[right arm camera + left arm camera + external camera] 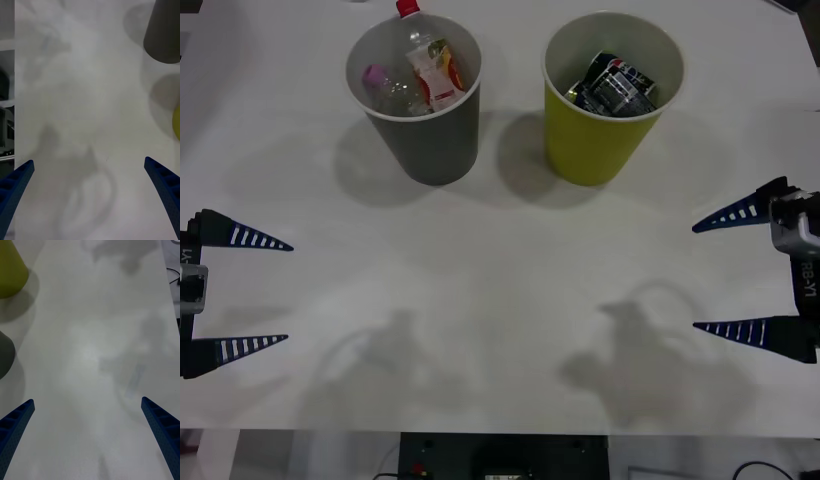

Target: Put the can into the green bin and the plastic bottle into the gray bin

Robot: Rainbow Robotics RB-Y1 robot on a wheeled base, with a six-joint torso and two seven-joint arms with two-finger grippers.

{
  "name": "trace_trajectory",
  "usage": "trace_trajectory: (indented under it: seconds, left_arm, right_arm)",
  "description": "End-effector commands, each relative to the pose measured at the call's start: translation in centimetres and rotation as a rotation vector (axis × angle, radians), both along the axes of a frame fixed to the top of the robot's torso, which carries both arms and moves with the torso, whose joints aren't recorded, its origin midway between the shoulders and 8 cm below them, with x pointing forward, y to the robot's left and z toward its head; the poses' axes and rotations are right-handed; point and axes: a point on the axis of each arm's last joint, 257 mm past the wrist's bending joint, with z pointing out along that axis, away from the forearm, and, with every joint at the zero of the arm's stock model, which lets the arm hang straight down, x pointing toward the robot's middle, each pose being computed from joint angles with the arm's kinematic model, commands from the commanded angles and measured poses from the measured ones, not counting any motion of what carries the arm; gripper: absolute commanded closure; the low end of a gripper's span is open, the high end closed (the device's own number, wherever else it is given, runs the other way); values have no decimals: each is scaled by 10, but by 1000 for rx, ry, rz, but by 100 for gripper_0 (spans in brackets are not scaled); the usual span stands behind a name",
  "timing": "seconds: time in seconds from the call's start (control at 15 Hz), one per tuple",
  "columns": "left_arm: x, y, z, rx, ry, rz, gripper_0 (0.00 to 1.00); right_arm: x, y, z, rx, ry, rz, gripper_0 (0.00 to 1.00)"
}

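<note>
Two bins sit at the far side of the white desk (500, 300), and you only get slivers of each in the wrist views: the gray bin (420, 100) is cut off at the picture edge for both wrist cameras, same for the green bin (608, 100). Inside the gray bin, the plastic bottle (435, 70) leans with its red cap poking over the rim, next to a clear pink-capped bottle (385, 88) that's half buried and hard to read. The green bin holds several dark cans; can't make out the labels.

Desk surface is plain and matte, just soft shadows of the arms on the near half. Some dark gear and cables peek out under the near edge, too dim to identify.

Left gripper (285, 293) hovers at the near left side, fingers spread wide, holding nothing. Right gripper (695, 277) is at the near right side, also spread wide and holding nothing. Both are well apart from the bins.
</note>
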Motion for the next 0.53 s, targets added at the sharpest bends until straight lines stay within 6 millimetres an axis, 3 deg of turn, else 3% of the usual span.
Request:
trace_trajectory:
  seconds: [0.07,0.53]
  left_arm:
    - [0,0,0,0,0,0,2]
    - [0,0,0,0,0,0,2]
  right_arm:
    - [0,-7,-10,-12,-3,-16,0]
    - [2,-15,-18,-26,-29,-21,0]
